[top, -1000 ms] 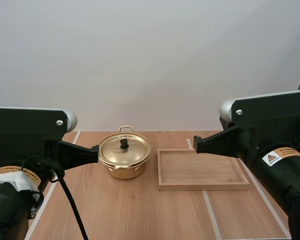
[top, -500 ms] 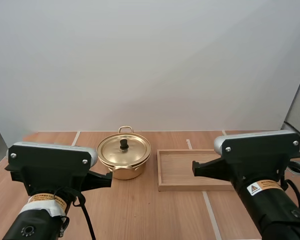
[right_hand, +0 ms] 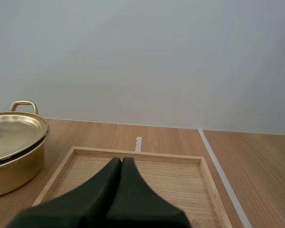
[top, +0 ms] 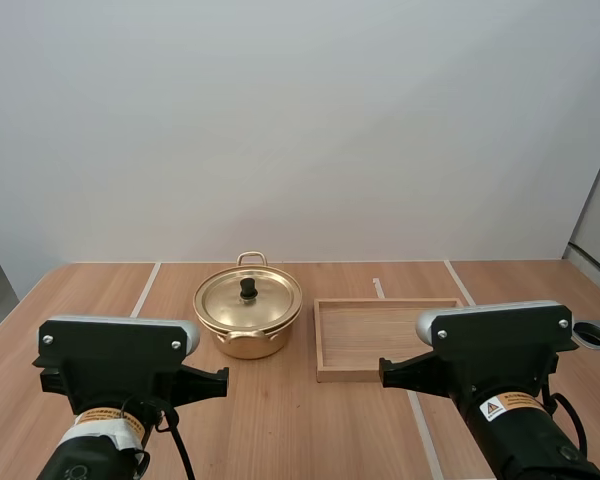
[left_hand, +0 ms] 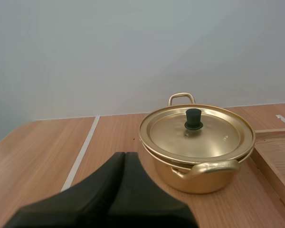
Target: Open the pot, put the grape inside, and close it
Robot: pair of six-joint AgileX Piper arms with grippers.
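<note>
Left tool point(left_hand: 124, 155): fingers pressed together into one dark wedge, nothing between them. It sits low over the surface point(left_hand: 35, 156) and points toward the pot point(left_hand: 199, 172), apart from it and touching nothing. A pale line point(left_hand: 81, 151) on the surface runs just beside the wedge, on the side away from the pot.

Right tool point(right_hand: 121, 160): fingers likewise closed flat against each other, holding nothing. Its tip is aimed across the wooden tray point(right_hand: 138, 153). In the high view it hangs near the tray's near edge, and no contact can be seen.

Pot: gold-coloured, upright on the surface, ahead of the left tool. The lid point(left_hand: 213, 137) is seated squarely on the rim, with its black knob point(left_hand: 193, 118) upright at the centre. One loop handle point(left_hand: 181, 97) shows at the far side. A second handle faces the left wrist camera.

Wooden tray: lies flat on the surface just beside the pot, toward the right arm, with a narrow gap between them. In the high view the pot and tray stand side by side, ahead of both arms.
</note>
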